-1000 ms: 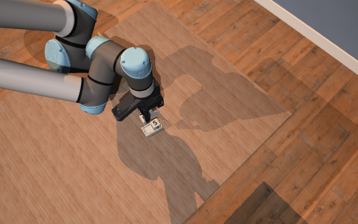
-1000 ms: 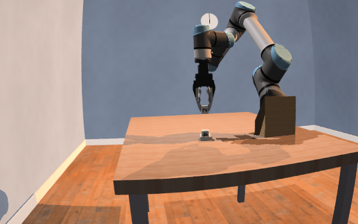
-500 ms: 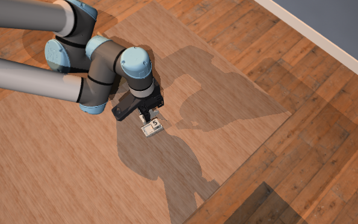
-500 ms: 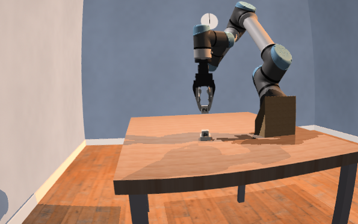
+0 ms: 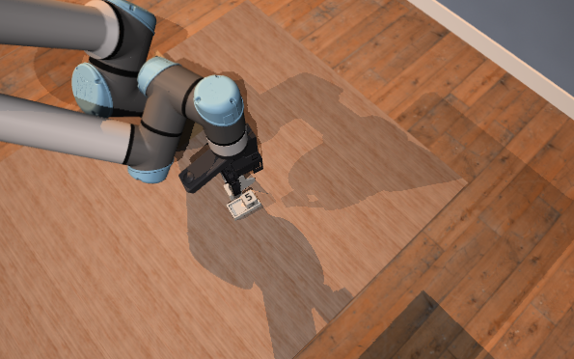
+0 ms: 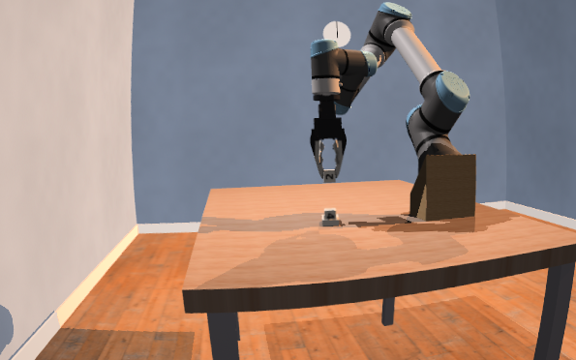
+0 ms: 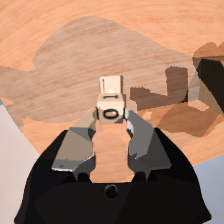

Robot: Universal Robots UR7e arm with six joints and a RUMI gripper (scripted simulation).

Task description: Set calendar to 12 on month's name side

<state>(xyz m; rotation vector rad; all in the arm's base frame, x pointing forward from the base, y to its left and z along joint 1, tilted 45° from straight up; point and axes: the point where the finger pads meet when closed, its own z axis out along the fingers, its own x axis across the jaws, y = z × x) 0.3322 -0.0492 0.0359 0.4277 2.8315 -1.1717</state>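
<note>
Top view: held cube (image 5: 236,187) mostly hidden under gripper (image 5: 234,189); arm links cut off at 9 o'clock edge. Exterior view: digit on tray (image 6: 330,222) cube (image 6: 330,214) too small to read. Wrist view: month name on tray unreadable, blurred; gripper body cut off at 6 o'clock.
</note>
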